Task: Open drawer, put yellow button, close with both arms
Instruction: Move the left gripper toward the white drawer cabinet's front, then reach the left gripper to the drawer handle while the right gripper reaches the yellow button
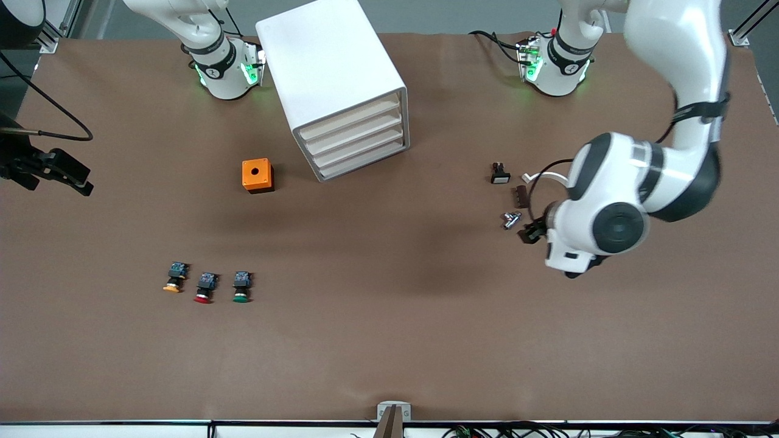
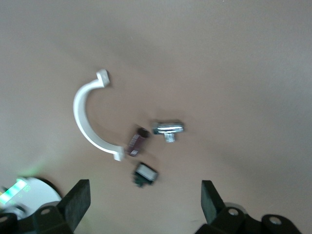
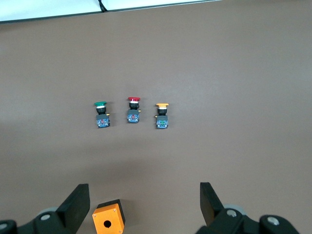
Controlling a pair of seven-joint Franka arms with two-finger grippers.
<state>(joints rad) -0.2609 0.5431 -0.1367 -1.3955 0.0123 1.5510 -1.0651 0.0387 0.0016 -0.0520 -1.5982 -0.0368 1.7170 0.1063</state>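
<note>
The white cabinet [image 1: 331, 67] stands at the back of the table, and its top drawer [image 1: 350, 120] is shut like the three below it. The yellow button [image 1: 174, 278] lies near the front toward the right arm's end, beside a red-capped button [image 1: 205, 288] and a green-capped button [image 1: 241, 287]. It also shows in the right wrist view [image 3: 162, 115]. My right gripper [image 3: 144, 204] is open and empty, high over the orange box [image 3: 108, 220]; it shows at the left edge of the front view. My left gripper [image 1: 530, 232] is open and empty, as the left wrist view [image 2: 144, 204] shows, low over small parts.
The orange box [image 1: 257, 175] with a hole sits beside the cabinet. Under my left gripper lie a white curved clip [image 2: 87, 117], a brown piece [image 2: 138, 141], a metal part [image 2: 168, 128] and a small black switch [image 2: 145, 174]. Black gear [image 1: 55, 167] hangs at the right arm's end.
</note>
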